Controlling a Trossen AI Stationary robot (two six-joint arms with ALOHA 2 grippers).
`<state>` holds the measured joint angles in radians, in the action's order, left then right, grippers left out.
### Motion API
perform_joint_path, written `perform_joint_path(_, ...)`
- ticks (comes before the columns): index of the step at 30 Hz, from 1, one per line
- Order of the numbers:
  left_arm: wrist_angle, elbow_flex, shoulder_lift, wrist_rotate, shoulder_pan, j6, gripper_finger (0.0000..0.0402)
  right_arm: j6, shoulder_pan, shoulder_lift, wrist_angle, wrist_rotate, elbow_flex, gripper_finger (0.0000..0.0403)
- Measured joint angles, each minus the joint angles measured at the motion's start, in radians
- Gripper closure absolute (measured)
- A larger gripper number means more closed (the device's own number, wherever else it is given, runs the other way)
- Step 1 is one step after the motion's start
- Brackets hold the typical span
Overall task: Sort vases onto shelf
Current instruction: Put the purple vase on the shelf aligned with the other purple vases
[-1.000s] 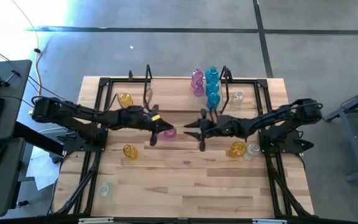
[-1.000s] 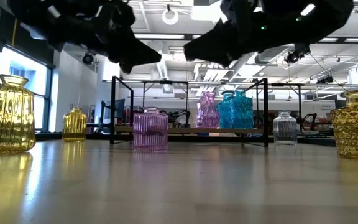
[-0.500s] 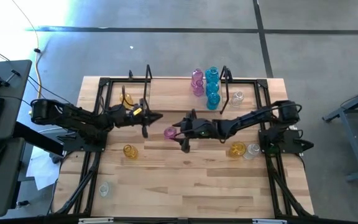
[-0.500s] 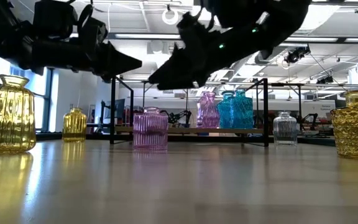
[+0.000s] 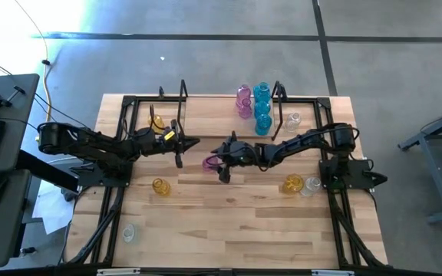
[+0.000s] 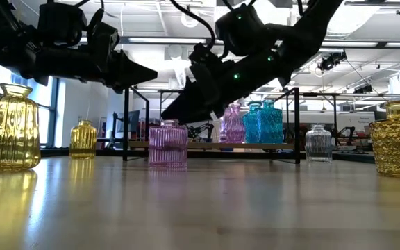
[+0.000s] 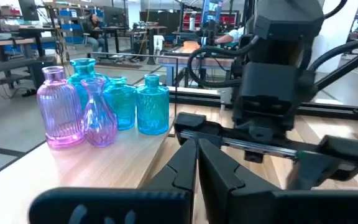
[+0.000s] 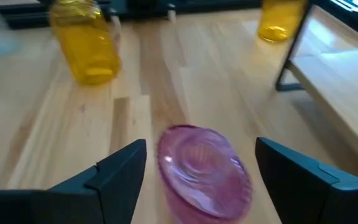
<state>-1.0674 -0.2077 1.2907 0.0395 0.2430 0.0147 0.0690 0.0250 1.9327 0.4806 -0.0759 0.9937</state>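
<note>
Right gripper [image 5: 222, 163], on an arm stretched low across the table, has fingers spread around the pink vase [image 8: 204, 171], not touching. Left gripper [image 5: 181, 149] beside it, pressed together.

1. The high view looks straight down from well above the whole table [image 5: 229, 222], with the shelf [image 5: 221, 115] toward 12 o'clock and floor on all sides.
2. The low view sits at tabletop height at the 6 o'clock edge, facing level toward the shelf [image 6: 214, 146] and the room beyond; it shares the pink ribbed vase [image 6: 168, 144] with the high view [image 5: 209, 162].
3. The left wrist view looks close along its arm toward 3 o'clock, at the pink and blue vases [image 7: 104, 102] on the shelf.
4. The right wrist view looks steeply down, very near, on that same pink ribbed vase [image 8: 204, 171].
</note>
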Motion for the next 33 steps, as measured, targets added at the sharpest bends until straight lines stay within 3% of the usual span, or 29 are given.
perform_joint_path(16, 0.026, 0.000, 0.000, 0.000, 0.027, -0.019, 0.0394, 0.000, 0.002, 0.070, 0.089, 0.028, 0.003, 0.0206)
perform_joint_path(33, 0.034, 0.000, 0.000, 0.001, 0.027, -0.019, 0.0394, 0.003, 0.001, 0.043, 0.078, 0.012, -0.002, 0.0267)
